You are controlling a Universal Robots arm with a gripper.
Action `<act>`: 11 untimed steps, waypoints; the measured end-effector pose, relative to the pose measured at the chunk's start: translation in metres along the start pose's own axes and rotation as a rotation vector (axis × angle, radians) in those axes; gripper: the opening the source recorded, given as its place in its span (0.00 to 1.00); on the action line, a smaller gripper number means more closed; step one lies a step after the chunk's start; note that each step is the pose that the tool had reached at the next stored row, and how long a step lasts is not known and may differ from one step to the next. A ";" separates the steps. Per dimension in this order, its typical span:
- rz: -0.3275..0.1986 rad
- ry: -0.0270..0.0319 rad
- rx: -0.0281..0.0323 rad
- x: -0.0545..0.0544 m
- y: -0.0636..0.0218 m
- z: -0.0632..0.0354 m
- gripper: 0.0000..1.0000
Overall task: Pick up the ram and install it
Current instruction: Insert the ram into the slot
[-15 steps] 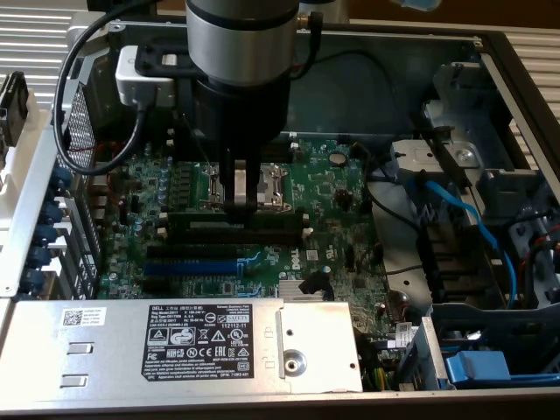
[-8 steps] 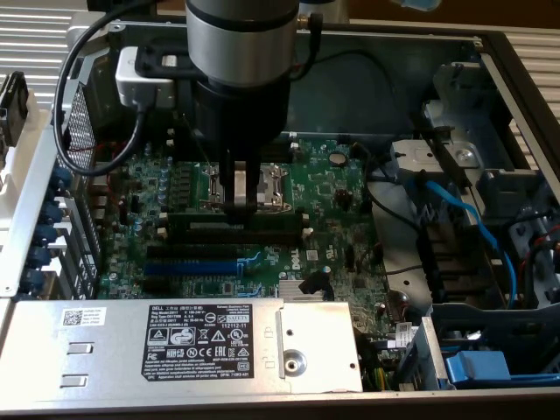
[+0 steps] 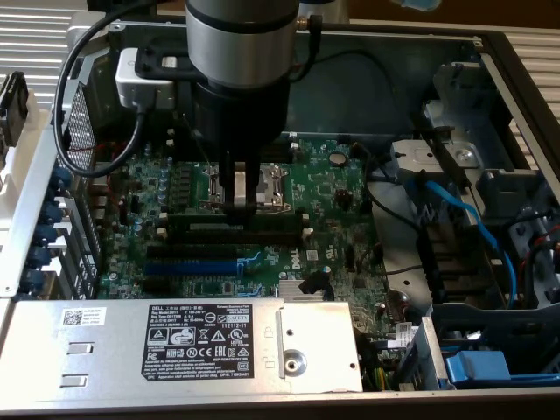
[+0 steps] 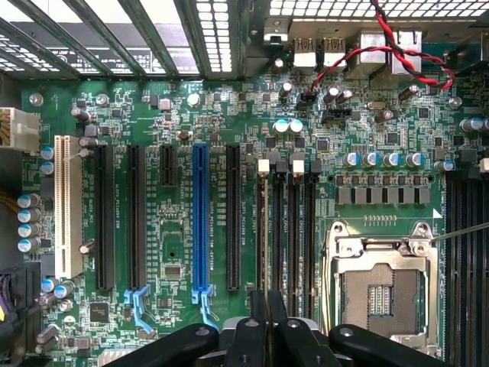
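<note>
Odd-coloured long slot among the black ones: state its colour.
Blue. The long slot shows best in the wrist view.

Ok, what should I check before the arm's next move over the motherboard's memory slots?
1. Gripper above the long black plastic memory slots: ok.
2. Long dark-green ram stick held in the gripper: cannot tell.
3. Slots empty, seen from the wrist: not ok.
4. Their white end clips swung open: cannot tell.
5. Red and black twisted wires clear of the slots: ok.
</note>
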State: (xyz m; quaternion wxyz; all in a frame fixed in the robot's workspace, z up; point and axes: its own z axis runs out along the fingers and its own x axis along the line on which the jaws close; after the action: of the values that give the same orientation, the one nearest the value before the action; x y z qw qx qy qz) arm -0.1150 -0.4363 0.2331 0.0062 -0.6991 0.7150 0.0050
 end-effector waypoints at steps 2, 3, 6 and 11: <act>0.000 0.0000 0.0000 0.000 0.0002 0.0000 0.12; 0.000 0.0001 -0.0001 0.000 0.0003 0.0000 0.12; 0.000 0.0001 -0.0001 0.000 0.0003 0.0001 0.12; 0.000 0.0000 0.0000 0.000 0.0004 0.0010 0.12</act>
State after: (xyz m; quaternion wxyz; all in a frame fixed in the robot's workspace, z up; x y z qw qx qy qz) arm -0.1154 -0.4361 0.2321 0.0061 -0.6991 0.7150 0.0050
